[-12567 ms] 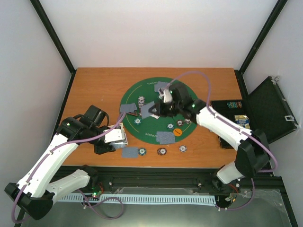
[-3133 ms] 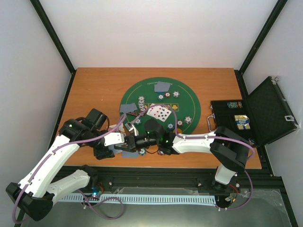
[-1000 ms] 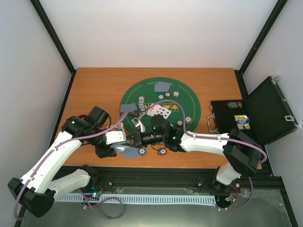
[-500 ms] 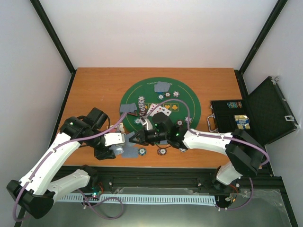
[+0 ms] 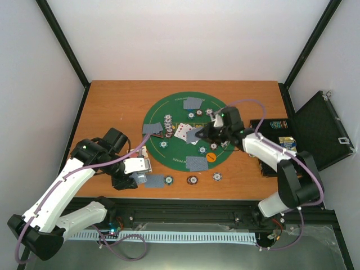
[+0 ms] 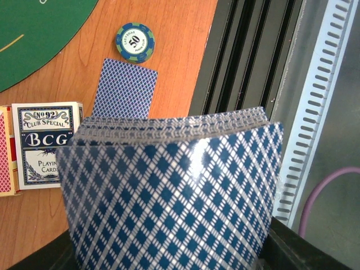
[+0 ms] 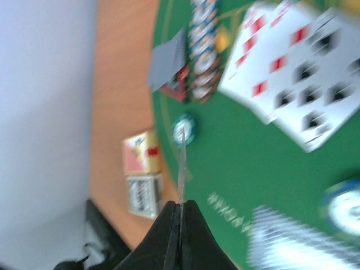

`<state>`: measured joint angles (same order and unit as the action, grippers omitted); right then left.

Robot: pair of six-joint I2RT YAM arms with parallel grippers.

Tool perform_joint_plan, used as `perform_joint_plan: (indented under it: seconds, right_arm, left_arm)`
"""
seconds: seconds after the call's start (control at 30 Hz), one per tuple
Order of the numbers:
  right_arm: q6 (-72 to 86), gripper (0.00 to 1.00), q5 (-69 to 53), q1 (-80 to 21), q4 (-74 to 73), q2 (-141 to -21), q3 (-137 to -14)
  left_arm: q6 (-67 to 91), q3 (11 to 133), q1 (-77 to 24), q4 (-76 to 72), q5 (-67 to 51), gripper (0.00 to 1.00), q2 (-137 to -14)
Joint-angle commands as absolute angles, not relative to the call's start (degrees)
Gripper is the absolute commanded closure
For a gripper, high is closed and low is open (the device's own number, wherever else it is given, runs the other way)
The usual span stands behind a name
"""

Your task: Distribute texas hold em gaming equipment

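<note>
My left gripper (image 5: 136, 173) is shut on a deck of grey-blue-backed playing cards (image 6: 169, 191), held above the table's front edge. My right gripper (image 5: 203, 134) is shut on a single card (image 5: 194, 136) over the middle of the green mat (image 5: 225, 126); the right wrist view shows that card (image 7: 181, 160) edge-on between the closed jaws (image 7: 180, 205). Three face-up cards (image 5: 183, 130) lie on the mat beside a chip stack (image 5: 167, 121). Face-down cards lie at the mat's far edge (image 5: 193, 102), left (image 5: 152, 129) and front (image 5: 197, 163). An orange disc (image 5: 211, 157) sits by the front card.
A face-down card (image 6: 125, 89) and a striped chip (image 6: 135, 42) lie on the wood near the front edge, with more chips (image 5: 193, 180) alongside. Card boxes (image 6: 42, 143) lie left of the mat. An open black case (image 5: 306, 132) stands at the right.
My right gripper has swung from beside the left gripper's deck to the middle right of the mat, carrying one card. The left arm has stayed put.
</note>
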<state>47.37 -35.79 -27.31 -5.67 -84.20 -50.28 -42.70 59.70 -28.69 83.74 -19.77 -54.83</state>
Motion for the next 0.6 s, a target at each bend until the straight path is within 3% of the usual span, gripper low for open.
perform_joint_plan:
  seconds: [0.0,0.37,0.47,0.57]
  right_arm:
    - [34.67,0.97,-36.48,-19.83,-16.78,-91.3,-57.25]
    - [25.82,0.96,-26.4,-16.21,-26.96,-109.94,-73.9]
    - [24.15,0.79,-23.1,-16.21,-29.31,-111.06,-75.15]
    - [24.47,0.53,-19.52,-16.25,-30.99,-109.23,-75.11]
  left_arm:
    - [-43.75,62.23,-28.83,84.43,-20.6,0.64,-53.88]
    - [-43.14,63.88,-28.83,84.45,-21.22,0.64,-55.1]
    - [-43.23,63.9,-28.84,84.52,-21.24,0.64,-55.05]
    - [-43.06,63.98,-28.83,84.48,-21.43,0.64,-55.2]
